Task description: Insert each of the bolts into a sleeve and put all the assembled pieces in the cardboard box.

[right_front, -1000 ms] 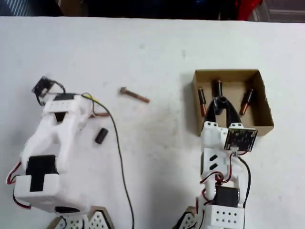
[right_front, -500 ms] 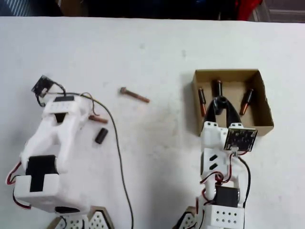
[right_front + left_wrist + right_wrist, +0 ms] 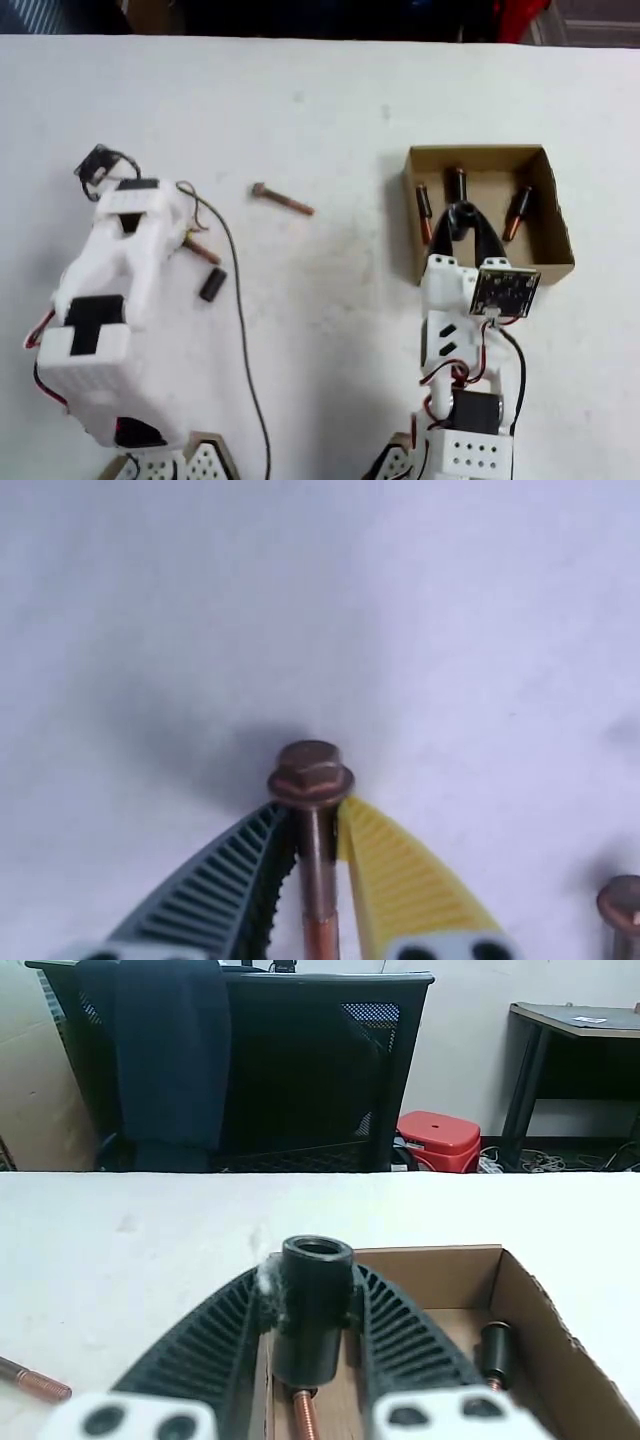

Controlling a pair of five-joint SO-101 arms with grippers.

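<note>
My left gripper is shut on a copper bolt, gripping the shaft just under the hex head; in the high view this bolt sticks out slantwise from the left gripper. A loose black sleeve lies on the table just beside it. A second bolt lies farther toward the middle. My right gripper is shut on an empty black sleeve, held over the cardboard box. Two assembled pieces lie in the box.
The left arm's cable trails across the table between the arms. Beyond the far table edge stand a dark chair and a red stool. White tabletop lies open behind the box and the bolts.
The left arm has shifted and turned with its bolt, which now shows slanting toward the loose sleeve. The right arm has stayed still.
</note>
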